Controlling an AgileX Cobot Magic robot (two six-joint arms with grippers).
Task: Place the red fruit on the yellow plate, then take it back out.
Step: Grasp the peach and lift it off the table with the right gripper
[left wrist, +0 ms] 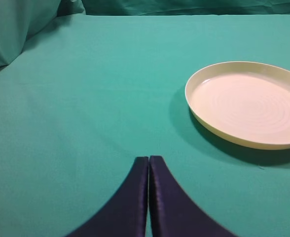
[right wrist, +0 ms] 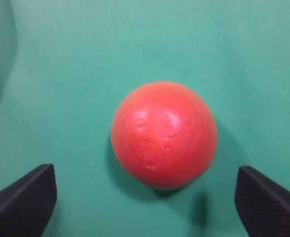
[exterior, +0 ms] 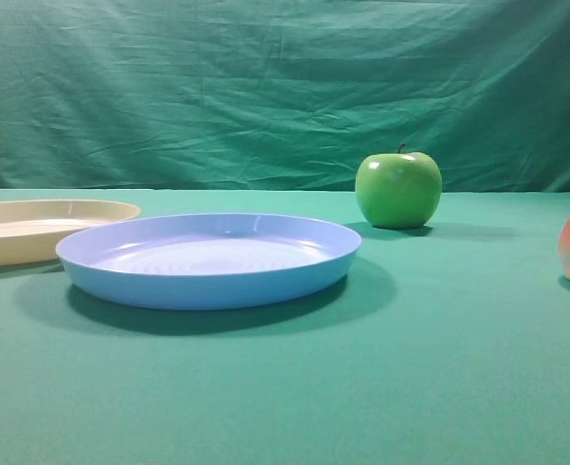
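A: Hovering over the red fruit [right wrist: 163, 135] on the cloth, right gripper [right wrist: 145, 197] fingers spread wide and apart from it. Judging it the pickup step: descend, close.
B: Plates?
A: Blue plate [exterior: 207, 283] and yellow plate [left wrist: 199, 112] hold nothing. Left gripper [left wrist: 149, 165] fingers pressed together

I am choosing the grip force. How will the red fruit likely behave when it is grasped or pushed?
The red fruit looks round, so a push would probably roll it. Its smooth, slightly shiny skin may slip between the fingers. It seems rigid, not soft.
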